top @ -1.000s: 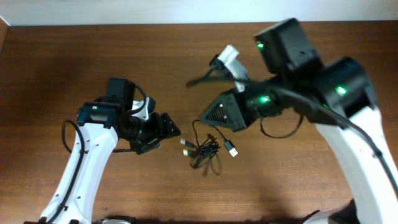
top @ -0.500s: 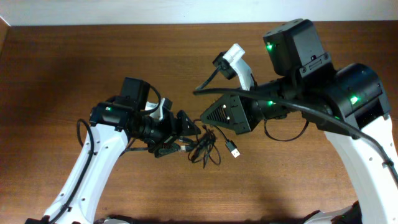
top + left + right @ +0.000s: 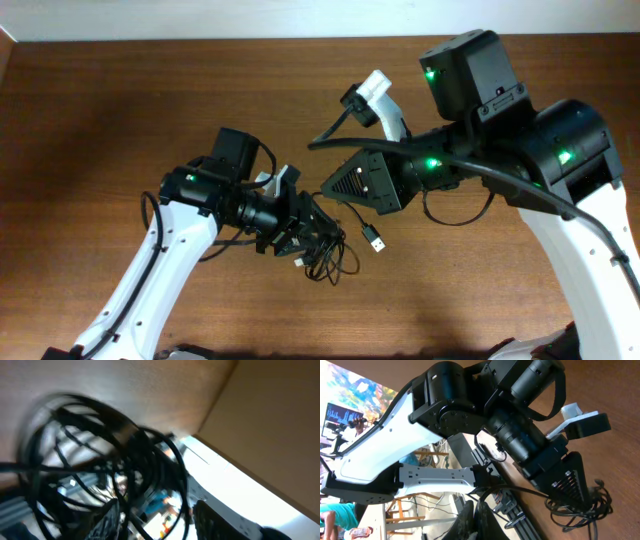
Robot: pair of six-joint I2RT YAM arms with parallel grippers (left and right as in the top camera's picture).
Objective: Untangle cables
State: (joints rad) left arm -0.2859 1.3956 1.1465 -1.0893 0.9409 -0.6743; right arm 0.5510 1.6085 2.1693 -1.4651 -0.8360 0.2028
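Left tool (image 3: 318, 236) is at the cables (image 3: 335, 256) hanging tangled in the air (image 3: 100, 120); it's not pinching yet, still closing. Right tool (image 3: 327, 187) pressed together, near the tangle.

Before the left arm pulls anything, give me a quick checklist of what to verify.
1. Left gripper over the cables: ok.
2. Left jaws closed on a strand: not yet, still closing.
3. Right gripper shut: ok.
4. Right gripper holding a strand: cannot tell.
5. USB plug clear of both grippers: ok.
6. Cables separated: not ok, one clump.
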